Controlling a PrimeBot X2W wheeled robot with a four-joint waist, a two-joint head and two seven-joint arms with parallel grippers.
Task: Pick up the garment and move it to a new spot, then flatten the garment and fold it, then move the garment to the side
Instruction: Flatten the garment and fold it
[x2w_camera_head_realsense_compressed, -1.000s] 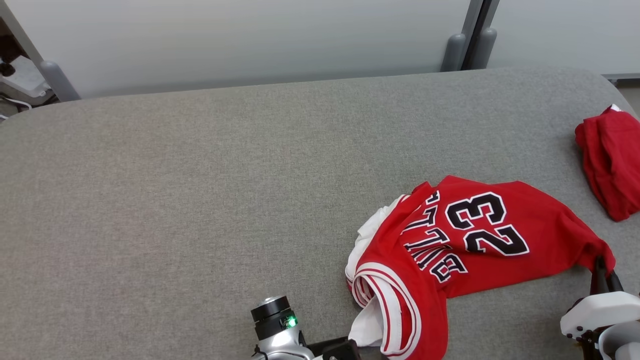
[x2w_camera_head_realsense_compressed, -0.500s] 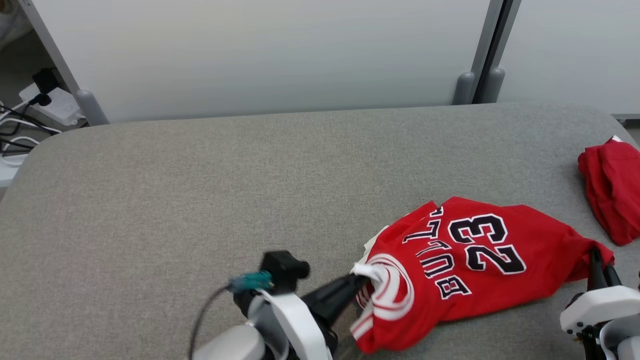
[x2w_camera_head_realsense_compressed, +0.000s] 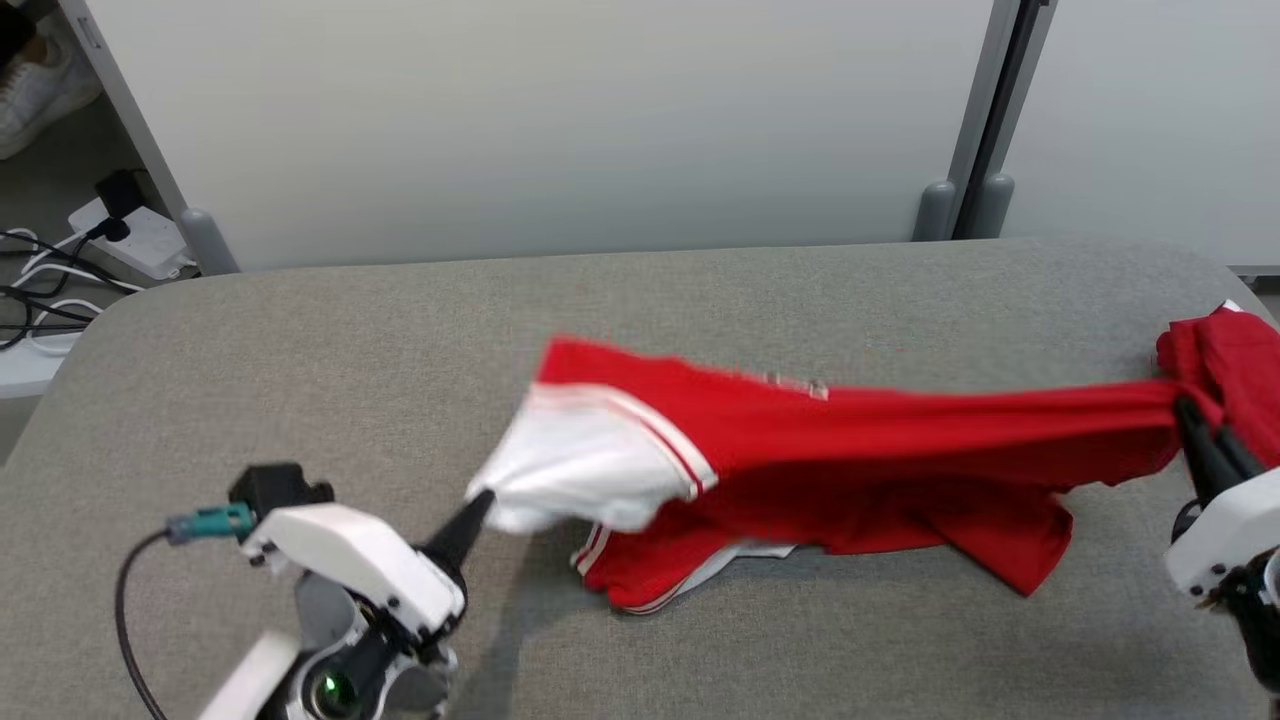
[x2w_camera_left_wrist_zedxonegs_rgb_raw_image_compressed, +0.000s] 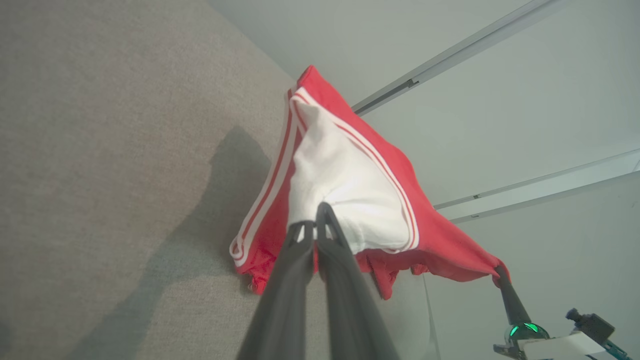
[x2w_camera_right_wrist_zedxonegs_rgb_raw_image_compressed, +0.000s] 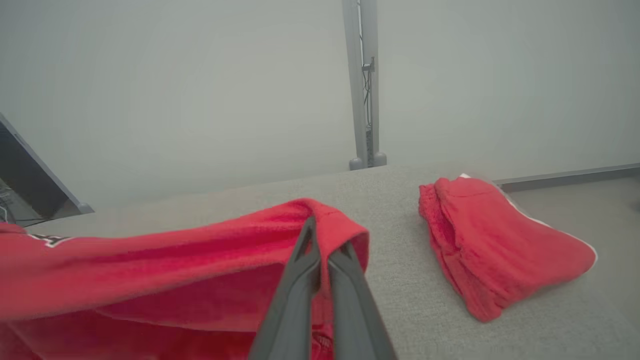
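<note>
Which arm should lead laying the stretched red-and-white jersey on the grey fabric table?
Left, probably. The left gripper, shut on the red-and-white jersey, is over bare grey fabric table; the right gripper, shut on its other end, is crowded by a second red garment at the edge.

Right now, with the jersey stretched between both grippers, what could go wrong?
1. The left gripper and right gripper each pinch only a small edge of the jersey; a harder pull might slip one free.
2. The right gripper sits close to the other red garment and could snag it.
3. The jersey's lower folds sag bunched; lowering now may trap creases.
</note>
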